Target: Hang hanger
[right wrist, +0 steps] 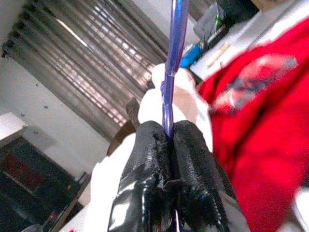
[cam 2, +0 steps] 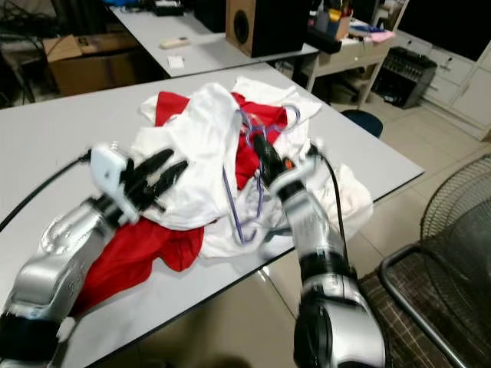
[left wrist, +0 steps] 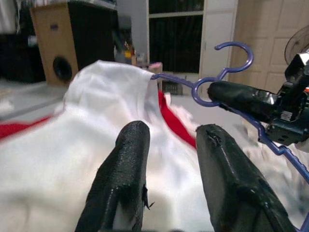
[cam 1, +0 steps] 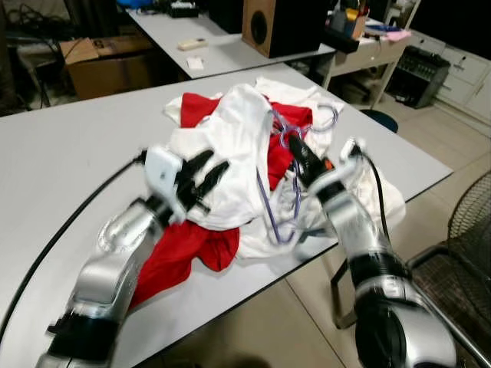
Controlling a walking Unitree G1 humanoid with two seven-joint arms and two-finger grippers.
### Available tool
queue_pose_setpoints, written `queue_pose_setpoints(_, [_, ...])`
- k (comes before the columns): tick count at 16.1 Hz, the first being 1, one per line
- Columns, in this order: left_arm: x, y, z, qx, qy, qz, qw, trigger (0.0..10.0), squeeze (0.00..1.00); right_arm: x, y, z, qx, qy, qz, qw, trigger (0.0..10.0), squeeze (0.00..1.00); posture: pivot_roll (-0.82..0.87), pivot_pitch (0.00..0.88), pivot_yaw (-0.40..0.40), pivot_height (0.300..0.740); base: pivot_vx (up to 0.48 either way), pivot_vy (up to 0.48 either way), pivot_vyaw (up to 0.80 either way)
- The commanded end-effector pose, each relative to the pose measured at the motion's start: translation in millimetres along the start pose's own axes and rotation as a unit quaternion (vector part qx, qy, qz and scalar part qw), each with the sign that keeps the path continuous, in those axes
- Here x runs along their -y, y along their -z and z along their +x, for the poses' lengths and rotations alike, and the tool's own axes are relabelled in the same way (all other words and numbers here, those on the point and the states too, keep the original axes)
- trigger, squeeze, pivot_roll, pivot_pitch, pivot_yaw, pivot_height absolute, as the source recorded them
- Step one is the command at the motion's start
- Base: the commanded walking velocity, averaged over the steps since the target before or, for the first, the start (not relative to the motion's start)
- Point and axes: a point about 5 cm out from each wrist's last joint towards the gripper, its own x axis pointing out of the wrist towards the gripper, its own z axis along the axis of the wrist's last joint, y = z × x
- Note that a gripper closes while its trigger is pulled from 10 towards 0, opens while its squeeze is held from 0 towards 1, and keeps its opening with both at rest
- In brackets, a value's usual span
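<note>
A purple wire hanger (cam 1: 268, 201) is held up over a pile of white clothes (cam 1: 230, 130) and red clothes (cam 1: 184, 253) on the pale table (cam 1: 69, 146). My right gripper (cam 1: 295, 146) is shut on the hanger's wire just under its hook (left wrist: 236, 48); in the right wrist view the wire (right wrist: 175, 38) rises out from between the pressed fingertips (right wrist: 190, 133). My left gripper (cam 1: 207, 172) is open, its fingers (left wrist: 130, 140) resting over the white cloth at the pile's left side, with nothing between them.
The table's front edge runs diagonally just under both arms. A black mesh chair (cam 1: 460, 261) stands at the right. Behind are a second table (cam 1: 222, 50) with a wooden speaker (cam 1: 272, 23), a cardboard box (cam 1: 107, 61), and a blue stool (cam 1: 381, 119).
</note>
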Motion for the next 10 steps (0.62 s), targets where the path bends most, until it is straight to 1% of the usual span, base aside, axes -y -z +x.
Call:
queue_pose_setpoints(1, [11.5,-1.9,1.2,-0.001,0.038,-0.008,0.999,10.0,0.0,-7.6,-12.7,1.6,0.018,-0.032,-0.008,0.999,10.0,0.0,0.08,0.0,-0.04,0.74,0.0,0.0,0.0])
queue_pose_setpoints(2, [16.7,3.2,2.3,-0.022,0.053,0.002,0.998,10.0,0.0,-8.2,-16.5,-1.0,0.03,-0.039,0.007,0.999,10.0,0.0,0.08,0.0,-0.033,0.74,0.0,0.0,0.0])
queue_pose_setpoints(3, [19.4,10.5,5.7,-0.041,0.044,-0.011,0.998,10.0,0.0,-7.4,-16.3,-3.9,0.037,-0.038,0.015,0.998,10.0,0.0,0.07,0.0,-0.024,0.74,0.0,0.0,0.0])
queue_pose_setpoints(4, [21.5,15.9,13.0,-0.054,0.043,-0.006,0.998,10.0,1.0,-6.5,-15.6,-4.3,0.036,-0.031,0.015,0.999,10.0,0.0,0.06,0.0,-0.013,0.74,0.0,0.0,0.0])
queue_pose_setpoints(7, [29.1,25.5,16.6,-0.085,0.064,0.0,0.994,10.0,1.0,-10.8,-12.2,-7.1,0.036,-0.032,0.012,0.999,10.0,0.0,0.04,0.0,0.007,0.74,0.0,0.0,0.0])
queue_pose_setpoints(8, [33.4,36.2,16.0,-0.133,0.075,0.035,0.988,10.0,0.8,-14.6,-17.9,-7.2,0.041,-0.034,0.014,0.998,10.0,0.0,0.03,0.0,0.009,0.74,0.0,0.0,0.0])
queue_pose_setpoints(9, [33.7,38.3,14.7,-0.141,0.073,0.039,0.986,10.0,0.0,-15.7,-18.6,-7.5,0.042,-0.035,0.014,0.998,10.0,0.0,0.03,0.0,0.008,0.74,0.0,0.0,0.0])
queue_pose_setpoints(10, [33.6,41.7,12.3,-0.153,0.062,0.028,0.986,10.0,0.0,-16.9,-20.4,-7.7,0.044,-0.035,0.014,0.998,10.0,0.0,0.03,0.0,0.006,0.74,0.0,0.0,0.0])
